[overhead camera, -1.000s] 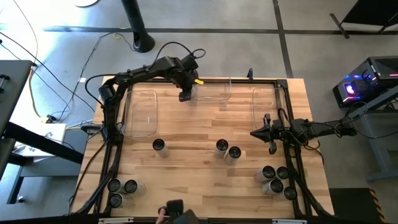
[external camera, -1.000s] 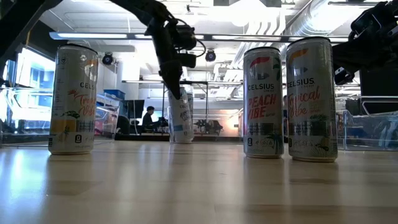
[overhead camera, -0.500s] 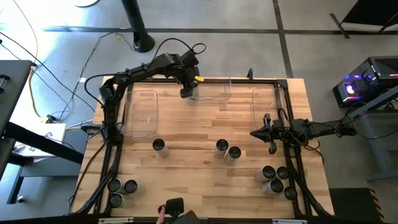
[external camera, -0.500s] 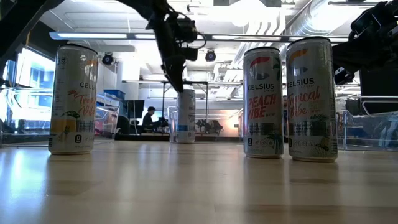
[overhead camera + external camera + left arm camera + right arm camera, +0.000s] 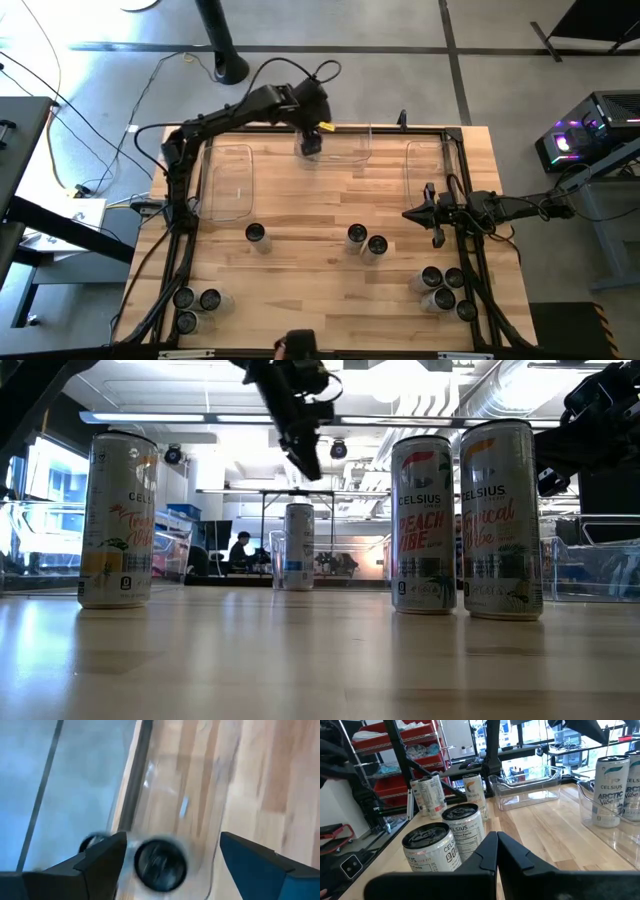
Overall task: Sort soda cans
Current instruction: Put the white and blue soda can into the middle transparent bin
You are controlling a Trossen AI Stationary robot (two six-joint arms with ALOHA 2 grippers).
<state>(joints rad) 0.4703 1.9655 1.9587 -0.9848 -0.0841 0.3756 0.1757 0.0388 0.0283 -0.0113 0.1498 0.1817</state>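
Can [image 5: 160, 864] stands in the bin [image 5: 220, 805], below the open left hand [image 5: 172, 852].

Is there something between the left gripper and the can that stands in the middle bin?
Nothing visible. The left gripper hangs open directly above the can in the middle bin, with only air between them.

3 clear plastic bins [image 5: 228, 182] [image 5: 345, 146] [image 5: 424, 165] sit along the far half of the wooden table [image 5: 320, 300].
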